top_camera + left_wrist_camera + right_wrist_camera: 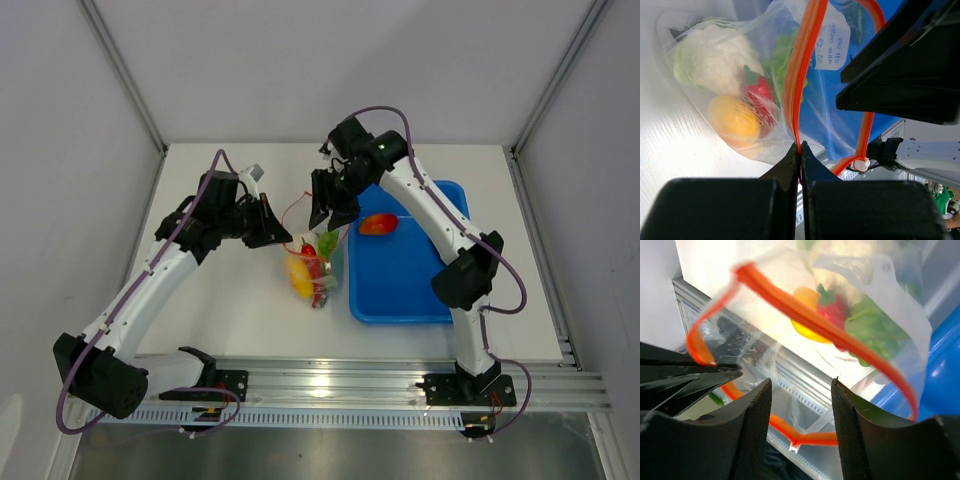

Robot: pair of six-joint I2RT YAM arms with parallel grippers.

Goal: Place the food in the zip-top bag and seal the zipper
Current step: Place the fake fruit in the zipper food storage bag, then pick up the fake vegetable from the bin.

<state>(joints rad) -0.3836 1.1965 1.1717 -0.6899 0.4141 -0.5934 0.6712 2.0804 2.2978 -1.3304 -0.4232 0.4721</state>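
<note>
Your left gripper (800,159) is clamped on one end of the zipper (802,85). From its fingers the strip runs straight away, up the wrist view. Your right gripper (800,425) has its jaws apart and grips nothing (the strip crosses slantwise beyond them). Between the two, the mouth gapes in a loop. The bag (318,268) has its mouth raised toward the far side and its body on the table (230,300), just left of the tray (400,290). Inside are cauliflower (715,55), a yellow pepper (735,120), something red and greens. One red piece (378,223) lies on the tray.
</note>
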